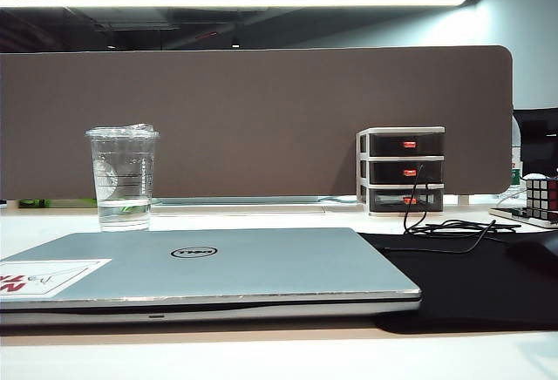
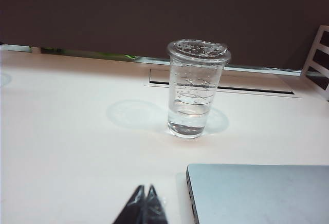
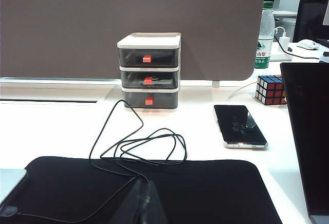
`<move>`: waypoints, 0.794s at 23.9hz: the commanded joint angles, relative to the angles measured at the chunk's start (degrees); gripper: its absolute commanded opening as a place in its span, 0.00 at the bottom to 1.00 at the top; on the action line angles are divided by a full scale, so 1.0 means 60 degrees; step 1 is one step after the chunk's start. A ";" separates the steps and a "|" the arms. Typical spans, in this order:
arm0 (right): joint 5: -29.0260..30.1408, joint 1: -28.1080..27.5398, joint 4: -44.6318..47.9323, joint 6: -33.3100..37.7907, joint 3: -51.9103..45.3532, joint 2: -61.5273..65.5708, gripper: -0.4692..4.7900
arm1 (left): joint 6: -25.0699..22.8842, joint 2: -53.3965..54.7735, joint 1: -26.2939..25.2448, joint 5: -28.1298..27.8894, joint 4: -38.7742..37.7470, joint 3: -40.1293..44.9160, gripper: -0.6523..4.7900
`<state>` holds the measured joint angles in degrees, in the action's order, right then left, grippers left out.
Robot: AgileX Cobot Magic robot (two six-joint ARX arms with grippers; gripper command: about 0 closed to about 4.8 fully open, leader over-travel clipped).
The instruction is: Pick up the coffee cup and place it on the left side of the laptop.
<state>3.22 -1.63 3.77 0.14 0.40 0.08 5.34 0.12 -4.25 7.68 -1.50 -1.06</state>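
Note:
The coffee cup (image 1: 123, 178) is a tall clear plastic cup with a lid, holding a little clear liquid. It stands upright on the white desk behind the laptop's left part (image 2: 197, 88). The closed silver laptop (image 1: 200, 267) with a Dell logo lies in front; its corner (image 2: 257, 193) shows in the left wrist view. My left gripper (image 2: 145, 189) is shut and empty, well short of the cup, beside the laptop's corner. My right gripper (image 3: 143, 184) is shut and empty above a black mat (image 3: 154, 193). Neither gripper shows in the exterior view.
A brown partition (image 1: 253, 118) runs along the back of the desk. A small drawer unit (image 1: 401, 171) stands at the right, with a black cable (image 3: 139, 144) trailing onto the mat. A phone (image 3: 239, 125), a Rubik's cube (image 3: 270, 89) and a water bottle (image 3: 264, 34) sit farther right.

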 commanded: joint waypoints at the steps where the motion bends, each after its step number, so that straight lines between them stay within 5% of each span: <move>1: -0.0022 0.0004 0.0164 -0.0029 -0.0058 -0.0018 0.09 | -0.0062 0.0004 -0.0007 0.0007 0.0055 -0.0029 0.11; 10: 0.0426 0.0011 0.0095 0.0171 -0.0058 -0.0018 0.09 | -0.0069 0.0004 -0.0011 0.0004 0.0157 -0.0029 0.11; 15: 0.5686 0.0018 -0.0401 0.1523 -0.0062 -0.0018 0.09 | -0.0069 0.0004 0.0007 0.0707 0.0226 -0.0022 0.11; 19: 0.7049 0.0015 -0.0616 0.1526 -0.0062 -0.0018 0.09 | -0.0047 0.0004 0.0015 0.0874 0.0270 -0.0022 0.11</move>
<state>42.39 -1.56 0.16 9.04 0.40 0.08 5.32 0.12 -4.19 12.25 -1.06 -1.06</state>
